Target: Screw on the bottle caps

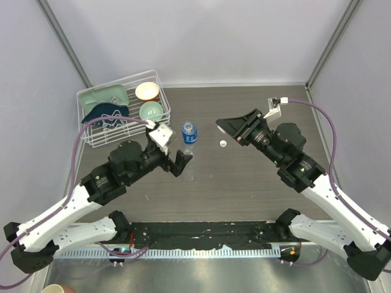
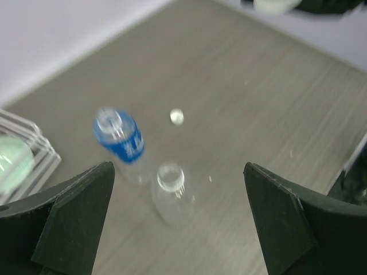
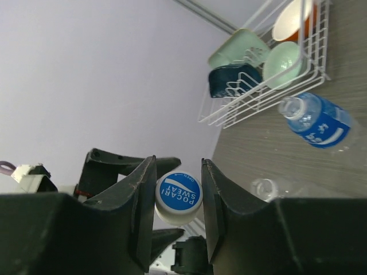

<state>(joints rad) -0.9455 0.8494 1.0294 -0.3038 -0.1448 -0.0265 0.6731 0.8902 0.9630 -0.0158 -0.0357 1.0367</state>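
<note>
The blue-label bottle (image 1: 189, 133) stands uncapped near the rack; it also shows in the left wrist view (image 2: 119, 137) and the right wrist view (image 3: 318, 123). The plain clear bottle (image 2: 171, 189) stands uncapped just in front of it, faint in the top view (image 1: 191, 168). My left gripper (image 2: 178, 229) is open, above and just short of the plain bottle, touching nothing. My right gripper (image 3: 178, 172) is shut on a white cap with a blue printed top (image 3: 178, 197), held off the table right of the bottles. A second white cap (image 1: 223, 144) lies on the table between the arms.
A white wire rack (image 1: 91, 134) at the back left holds a cream bowl (image 1: 147, 91), a green bowl (image 1: 151, 111), a green dish (image 1: 101, 97) and a dark blue dish (image 1: 107, 113). Grey walls close the table at the back and sides.
</note>
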